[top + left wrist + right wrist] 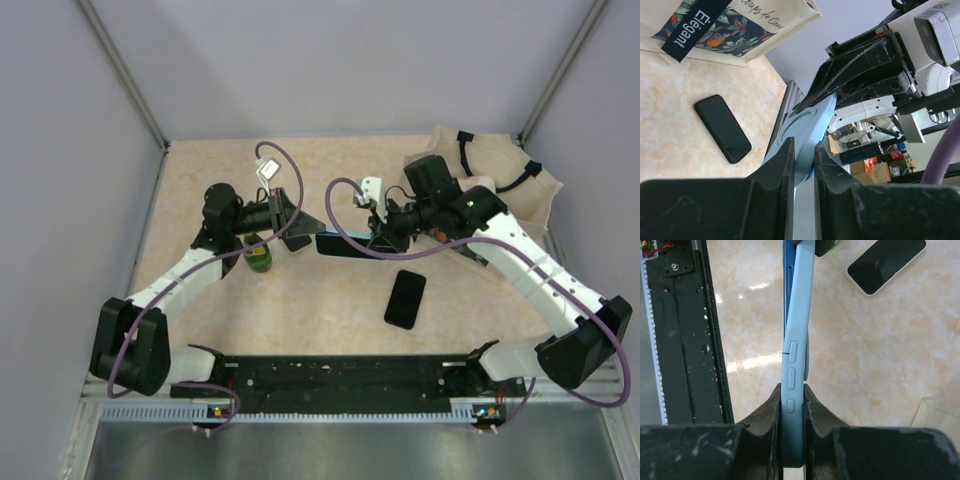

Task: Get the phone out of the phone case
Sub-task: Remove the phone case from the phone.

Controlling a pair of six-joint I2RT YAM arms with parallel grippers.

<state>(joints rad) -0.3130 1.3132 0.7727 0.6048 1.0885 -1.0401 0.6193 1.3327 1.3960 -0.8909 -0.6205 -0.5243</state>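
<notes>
A light blue phone case (345, 246) hangs on edge above the table, held between both grippers. My left gripper (305, 228) is shut on its left end, seen between the fingers in the left wrist view (804, 145). My right gripper (385, 240) is shut on its right end, pinching the button edge (791, 387). The case (797, 315) runs straight away from those jaws, with a darker blue edge beside its far part. A phone sits inside. A black phone (405, 298) lies flat on the table nearer the front, also in the left wrist view (722, 128).
A cream tote bag (500, 185) with a floral print (725, 30) lies at the back right. A small green object (259, 260) stands under my left arm. The black base rail (340, 375) runs along the front edge. Grey walls enclose the table.
</notes>
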